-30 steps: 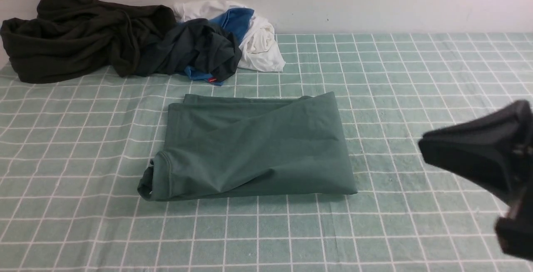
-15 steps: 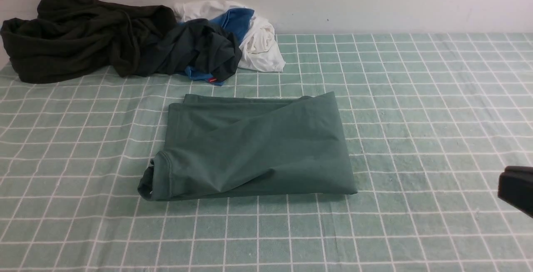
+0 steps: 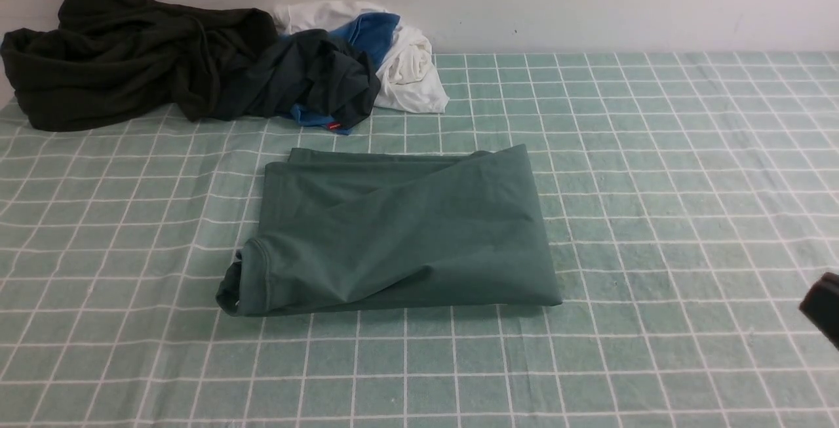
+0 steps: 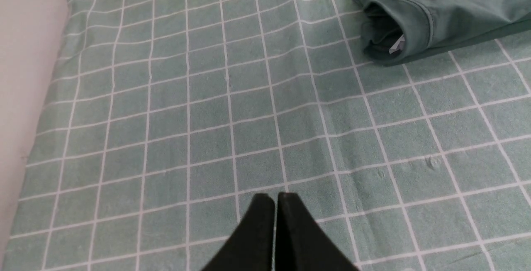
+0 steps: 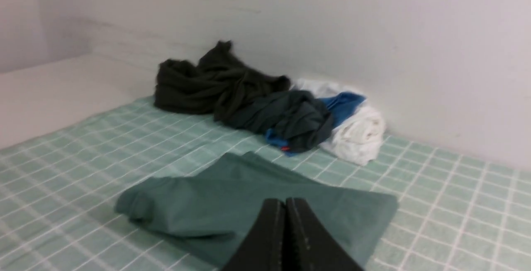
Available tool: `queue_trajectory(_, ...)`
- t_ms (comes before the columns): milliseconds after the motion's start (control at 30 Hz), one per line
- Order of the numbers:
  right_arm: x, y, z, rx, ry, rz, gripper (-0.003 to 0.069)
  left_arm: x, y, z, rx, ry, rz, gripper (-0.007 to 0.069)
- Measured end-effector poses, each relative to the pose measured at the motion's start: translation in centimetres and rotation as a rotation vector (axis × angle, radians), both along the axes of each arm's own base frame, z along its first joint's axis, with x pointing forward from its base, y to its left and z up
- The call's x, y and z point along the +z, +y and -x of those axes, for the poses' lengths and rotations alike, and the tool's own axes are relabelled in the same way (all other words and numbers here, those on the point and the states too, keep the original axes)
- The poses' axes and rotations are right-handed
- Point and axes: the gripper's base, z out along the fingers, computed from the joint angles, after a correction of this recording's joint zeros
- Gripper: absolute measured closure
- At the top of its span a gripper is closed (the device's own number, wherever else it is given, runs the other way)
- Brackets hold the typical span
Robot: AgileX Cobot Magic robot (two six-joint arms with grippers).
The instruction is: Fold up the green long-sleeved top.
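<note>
While the green top [image 3: 406, 231] lies loosely folded on the table [image 3: 655, 362] around the centre of the front view, both my left fingers [image 4: 269, 198] and right fingers [image 5: 284, 204] are together!

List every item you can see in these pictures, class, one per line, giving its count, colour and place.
green top: one, muted teal-green, folded over in the middle
olive-black garment: one, far left
navy garment with a small red tag: one, right of the olive-black one
blue cloth: count unclear, partly under the navy garment
white cloth: count unclear, behind and beside the blue
grid-patterned cover: one, green with pale lines, under everything
wall: pale, behind
left fingers: one pair, black, shut
right fingers: one pair, black, shut
</note>
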Motion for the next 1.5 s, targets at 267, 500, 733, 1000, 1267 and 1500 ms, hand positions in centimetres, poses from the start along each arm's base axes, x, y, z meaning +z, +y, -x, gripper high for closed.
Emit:
queue_trajectory(267,-6.4,-3.1,0.7,-0.378,-0.025,-0.002,0.0673,0.0,0.0,0.0,0.0,0.0,0.0,0.0628)
queue_trajectory(500,-8.6,-4.2,1.3,-0.56,0.004,0.035,0.0673,0.0,0.0,0.0,0.0,0.0,0.0,0.0628)
queue_trajectory(733,-10.3,-4.4,1.5,-0.574,0.182,0.079,0.0673,0.0,0.0,0.0,0.0,0.0,0.0,0.0628)
queue_trajectory(1000,-10.4,-4.4,1.5,-0.575,0.198,0.083,0.0673,0.0,0.0,0.0,0.0,0.0,0.0,0.0628)
queue_trajectory(1267,-10.4,-4.4,1.5,-0.575,0.198,0.083,0.0673,0.0,0.0,0.0,0.0,0.0,0.0,0.0628)
queue_trajectory(1500,-10.4,-4.4,1.5,-0.577,0.203,0.064,0.0673,0.0,0.0,0.0,0.0,0.0,0.0,0.0628)
